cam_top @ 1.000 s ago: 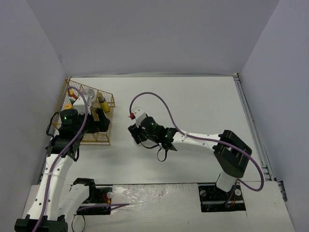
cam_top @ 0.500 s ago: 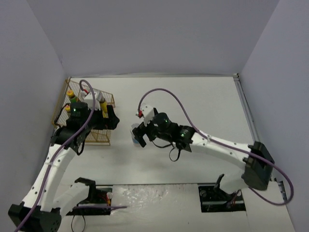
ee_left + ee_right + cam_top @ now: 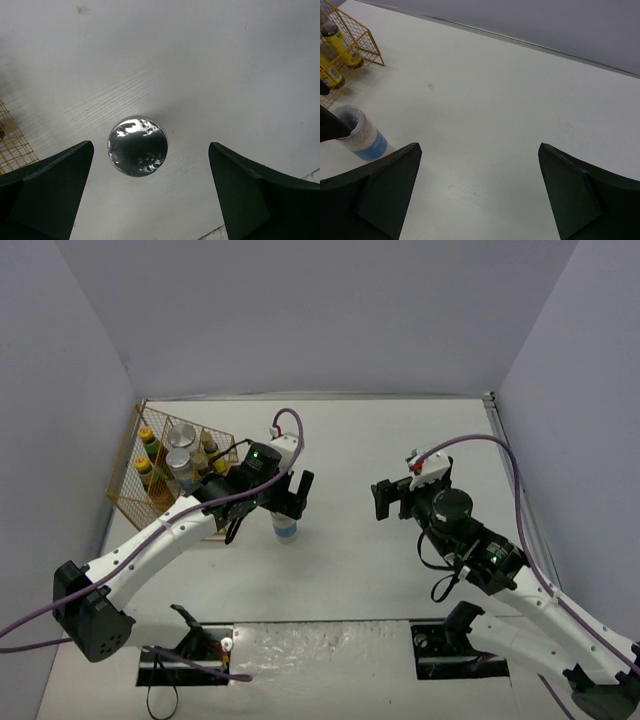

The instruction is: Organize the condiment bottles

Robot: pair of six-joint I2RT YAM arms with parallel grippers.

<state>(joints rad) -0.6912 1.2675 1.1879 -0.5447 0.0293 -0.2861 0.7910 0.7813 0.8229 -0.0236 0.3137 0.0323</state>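
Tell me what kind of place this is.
Probably a robotics lab test cell: a white table boxed in by plain grey walls, two robot arms, and a gold wire rack of condiment bottles.

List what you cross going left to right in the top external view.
Gold wire rack → silver-lidded jar standing alone on the table → right gripper. The left gripper hangs over that jar, so it is left unranked.
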